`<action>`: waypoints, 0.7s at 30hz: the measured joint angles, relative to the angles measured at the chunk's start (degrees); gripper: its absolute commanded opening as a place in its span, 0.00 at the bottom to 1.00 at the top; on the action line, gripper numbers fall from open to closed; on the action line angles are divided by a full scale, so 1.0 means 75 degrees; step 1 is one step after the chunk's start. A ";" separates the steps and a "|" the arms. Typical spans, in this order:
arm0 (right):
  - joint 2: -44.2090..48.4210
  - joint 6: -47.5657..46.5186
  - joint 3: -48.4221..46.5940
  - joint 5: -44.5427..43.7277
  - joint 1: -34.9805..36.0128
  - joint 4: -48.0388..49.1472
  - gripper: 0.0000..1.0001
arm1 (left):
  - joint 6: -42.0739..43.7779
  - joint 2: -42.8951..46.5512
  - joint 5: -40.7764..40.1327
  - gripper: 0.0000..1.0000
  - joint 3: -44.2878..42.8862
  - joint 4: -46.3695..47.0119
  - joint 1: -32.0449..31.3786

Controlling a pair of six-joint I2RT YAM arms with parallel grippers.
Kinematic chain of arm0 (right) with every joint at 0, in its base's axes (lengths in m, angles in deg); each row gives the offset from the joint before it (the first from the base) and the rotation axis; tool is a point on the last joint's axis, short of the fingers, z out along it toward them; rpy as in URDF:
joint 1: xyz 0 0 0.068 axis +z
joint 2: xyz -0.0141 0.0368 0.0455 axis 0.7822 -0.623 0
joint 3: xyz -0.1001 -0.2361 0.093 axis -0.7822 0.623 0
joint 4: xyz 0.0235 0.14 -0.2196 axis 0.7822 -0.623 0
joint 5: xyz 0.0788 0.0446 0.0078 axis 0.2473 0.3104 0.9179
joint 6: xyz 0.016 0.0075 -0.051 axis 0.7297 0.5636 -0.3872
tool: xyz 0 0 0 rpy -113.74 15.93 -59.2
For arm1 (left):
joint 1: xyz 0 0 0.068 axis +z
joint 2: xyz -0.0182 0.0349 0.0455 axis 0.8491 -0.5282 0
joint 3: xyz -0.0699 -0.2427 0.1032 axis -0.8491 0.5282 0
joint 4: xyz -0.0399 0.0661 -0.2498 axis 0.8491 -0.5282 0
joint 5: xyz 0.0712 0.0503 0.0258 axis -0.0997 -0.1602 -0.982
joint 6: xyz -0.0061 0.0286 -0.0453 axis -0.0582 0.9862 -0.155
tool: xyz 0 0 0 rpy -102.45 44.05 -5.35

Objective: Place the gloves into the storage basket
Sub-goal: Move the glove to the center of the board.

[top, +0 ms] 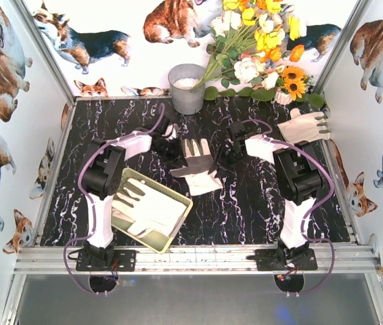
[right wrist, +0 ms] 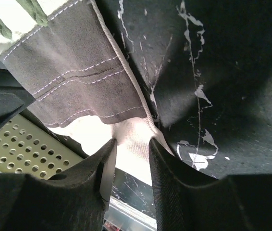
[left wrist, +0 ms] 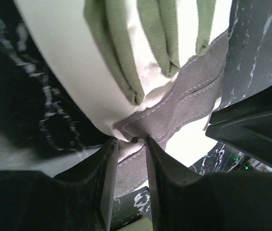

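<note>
One glove [top: 197, 161] sat in the middle of the dark table [top: 259, 203], held from one side. The left gripper [left wrist: 132, 143] was pinched tight on its grey patch, and the right gripper [right wrist: 132, 147] was partly open over its white cuff. More gloves [top: 147, 211] lay in the yellow-green basket [top: 156, 187] at the near left. Another glove [top: 304, 126] lay far right, near the flowers [top: 259, 34].

Walls [top: 22, 169]: white, corgi prints, three sides | tabletop [top: 245, 210]: black marble, white veins | back: grey bucket [top: 187, 89], flowers [top: 259, 47] yellow, white, orange | near edge: aluminium rail [top: 198, 259] | light: bright, even
</note>
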 measured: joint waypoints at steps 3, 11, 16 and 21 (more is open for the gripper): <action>0.0149 -0.0137 0.0201 -0.0038 -0.0050 -0.0003 0.35 | -0.0032 -0.0076 -0.0012 0.25 -0.0114 0.0044 -0.0213; 0.1081 -0.0204 0.1297 -0.0303 -0.0178 -0.0393 0.37 | -0.0117 -0.0128 -0.0079 0.34 -0.0201 0.0184 -0.0731; 0.1737 -0.0259 0.1594 -0.0627 -0.0178 -0.0880 0.47 | -0.0085 0.0038 -0.0388 0.50 -0.0192 0.0096 -0.0836; 0.2856 -0.0321 0.1445 -0.0941 -0.0178 -0.1218 0.60 | 0.0271 0.0405 -0.1212 0.66 -0.0539 -0.0723 -0.0842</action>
